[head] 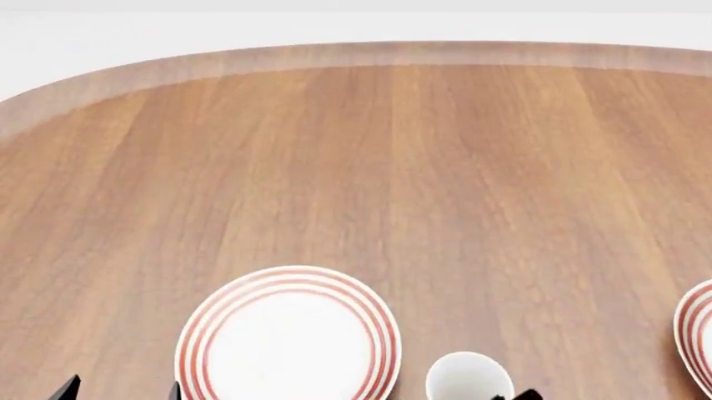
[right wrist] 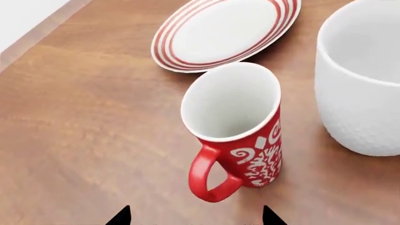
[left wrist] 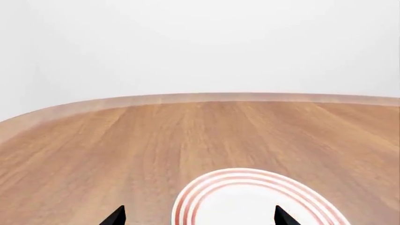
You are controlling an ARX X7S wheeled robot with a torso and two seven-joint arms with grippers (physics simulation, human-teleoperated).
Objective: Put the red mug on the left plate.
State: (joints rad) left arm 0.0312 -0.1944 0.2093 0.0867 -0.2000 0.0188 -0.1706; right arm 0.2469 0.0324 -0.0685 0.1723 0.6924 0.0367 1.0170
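Note:
The red mug (right wrist: 240, 136) stands upright in the right wrist view, with white scroll pattern, white inside and its loop handle toward my right gripper (right wrist: 196, 219). That gripper is open and empty just short of the handle, not touching it. The left plate (head: 287, 337), white with red rings, lies at the near left of the table. It also shows in the left wrist view (left wrist: 262, 204). My left gripper (left wrist: 200, 221) is open and empty, hovering just left of the plate. The red mug partly shows in the head view.
A larger plain white mug (right wrist: 366, 79) stands close beside the red mug. A ringed plate (right wrist: 228, 33) lies beyond them; I cannot tell which plate it is. The red mug's top (head: 469, 379) and the second plate (head: 699, 337) show in the head view.

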